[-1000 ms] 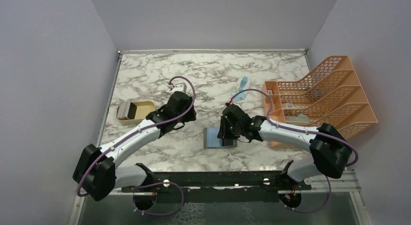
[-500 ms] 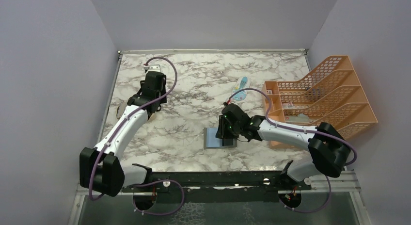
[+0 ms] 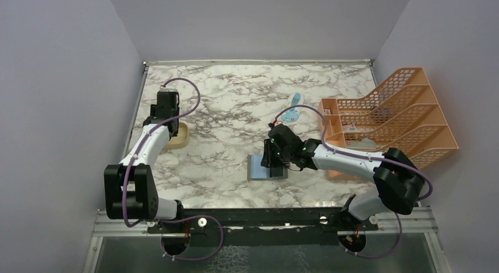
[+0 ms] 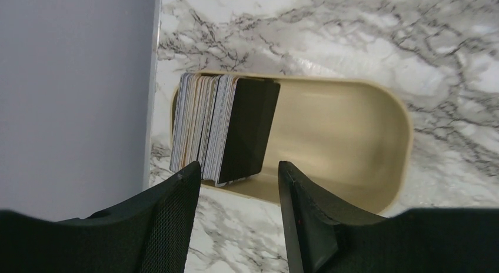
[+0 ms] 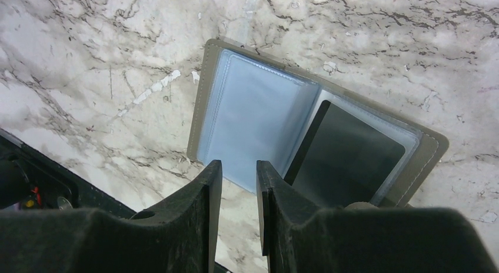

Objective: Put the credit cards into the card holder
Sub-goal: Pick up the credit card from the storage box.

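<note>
Since the card holder point(image 5: 253, 126) lies spread open, pale pockets up, at the near middle of the bench point(image 3: 223, 167), with the right arm's fingers point(image 5: 200, 196) poised over its near edge a narrow slit apart and nothing between them, the receiving end looks ready. A dark card point(image 5: 347, 158) sits in one pocket. Farther off to the left, the left arm's fingers point(image 4: 173, 208) hang released above the tan tray point(image 4: 400, 126). The credit cards point(image 4: 226, 129) stand on edge in a tight pack at the tray's wall-side end, just ahead of the gap, faces turned toward the pads, so a squeeze would meet them flat-on. The left arm is plainly nearer. Singling out one card from the pack looks the hard part. Beyond, the blue-and-white packet point(image 3: 292, 101) and the orange rack point(image 3: 400, 117) stand close together.
</note>
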`<state>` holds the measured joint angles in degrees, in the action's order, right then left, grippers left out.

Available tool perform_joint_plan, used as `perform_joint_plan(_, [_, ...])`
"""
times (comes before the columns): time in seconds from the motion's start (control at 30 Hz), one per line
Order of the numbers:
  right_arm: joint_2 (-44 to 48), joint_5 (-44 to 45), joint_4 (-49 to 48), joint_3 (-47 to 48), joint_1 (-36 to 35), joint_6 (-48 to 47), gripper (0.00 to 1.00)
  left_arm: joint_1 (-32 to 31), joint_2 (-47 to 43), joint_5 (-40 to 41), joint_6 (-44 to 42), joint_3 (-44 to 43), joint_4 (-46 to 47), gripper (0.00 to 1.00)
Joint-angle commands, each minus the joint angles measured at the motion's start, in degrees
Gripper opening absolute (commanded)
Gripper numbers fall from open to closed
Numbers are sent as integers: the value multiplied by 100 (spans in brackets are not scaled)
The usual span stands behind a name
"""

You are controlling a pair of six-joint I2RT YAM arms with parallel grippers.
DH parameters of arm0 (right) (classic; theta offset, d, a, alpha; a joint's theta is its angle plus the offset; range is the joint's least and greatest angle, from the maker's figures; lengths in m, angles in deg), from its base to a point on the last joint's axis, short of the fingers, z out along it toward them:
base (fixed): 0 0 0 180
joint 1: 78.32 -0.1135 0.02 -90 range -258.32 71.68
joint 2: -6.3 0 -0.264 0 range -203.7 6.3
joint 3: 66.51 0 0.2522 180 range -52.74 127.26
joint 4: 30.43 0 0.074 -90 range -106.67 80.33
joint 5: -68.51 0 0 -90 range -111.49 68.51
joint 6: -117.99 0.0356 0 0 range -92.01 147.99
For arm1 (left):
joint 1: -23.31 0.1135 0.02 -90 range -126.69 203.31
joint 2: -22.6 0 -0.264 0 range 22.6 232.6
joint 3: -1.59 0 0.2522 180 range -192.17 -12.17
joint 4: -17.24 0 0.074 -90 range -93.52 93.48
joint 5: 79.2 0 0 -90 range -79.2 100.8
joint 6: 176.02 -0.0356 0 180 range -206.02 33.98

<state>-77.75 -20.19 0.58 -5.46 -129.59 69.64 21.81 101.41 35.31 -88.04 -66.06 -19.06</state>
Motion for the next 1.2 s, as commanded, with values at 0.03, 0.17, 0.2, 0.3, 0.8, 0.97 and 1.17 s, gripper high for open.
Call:
perform_joint_plan(0.03, [60, -47, -113, 147, 3, -162, 29, 372, 27, -241, -775, 315, 522, 54])
perform_joint_plan(0.17, [73, -56, -134, 139, 3, -132, 29, 713, 259, -585, -761, 211, 643, 54])
perform_joint_plan(0.2, [73, -62, -135, 140, 5, -119, 29, 754, 331, -606, -731, 191, 701, 54])
perform_joint_plan(0.3, [115, -53, -129, 148, 3, -96, 29, 858, 520, -712, -671, 64, 704, 53])
perform_joint_plan(0.8, [22, -36, -161, 223, 3, -139, 29, 887, 1143, -133, -912, -148, 741, 52])
perform_joint_plan(0.97, [0, 1, -153, 233, 14, -148, 29, 880, 1224, -78, -955, -170, 773, 49])
perform_joint_plan(1.17, [-50, -5, -145, 251, 12, -148, 29, 884, 1276, -3, -1013, -211, 761, 42])
